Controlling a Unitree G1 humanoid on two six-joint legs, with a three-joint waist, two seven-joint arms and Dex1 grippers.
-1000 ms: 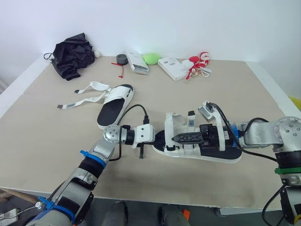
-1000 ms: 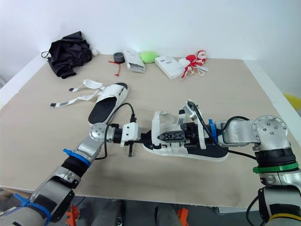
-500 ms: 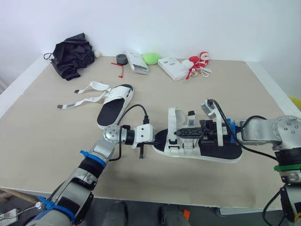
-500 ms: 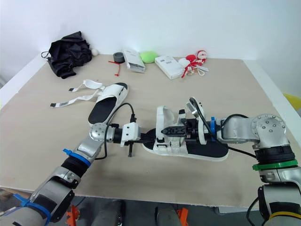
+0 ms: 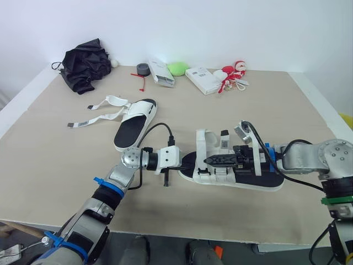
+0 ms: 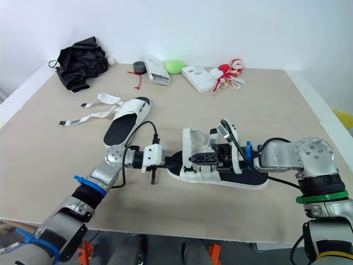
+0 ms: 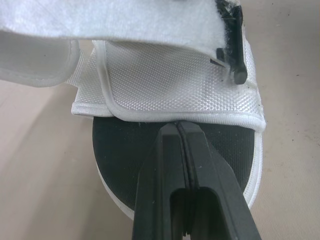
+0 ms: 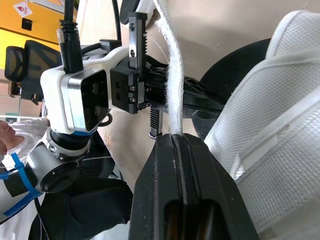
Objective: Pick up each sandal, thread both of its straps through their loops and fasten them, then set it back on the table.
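A white sandal with a black footbed [image 5: 259,178] lies on the table near the front, right of centre. My left gripper [image 5: 186,161] is shut on the toe-end edge of its white mesh upper [image 7: 165,85]. From the right, my right gripper [image 5: 207,160] reaches over the footbed and is shut on a white strap [image 8: 172,75] by the front band. A second white sandal [image 5: 132,127] lies further back on the left, its two straps [image 5: 96,113] loose and spread on the table.
Along the far edge sit a black cloth [image 5: 85,66], a tape roll [image 5: 142,69], two white boxes [image 5: 161,73] [image 5: 202,80], a green object [image 5: 177,68] and a red-and-white toy [image 5: 231,73]. The table's front edge [image 5: 220,234] runs close below the near sandal.
My right gripper rose a little with the strap, then came back down slightly. The sandal's front band now stands more upright. The left arm has stayed put.
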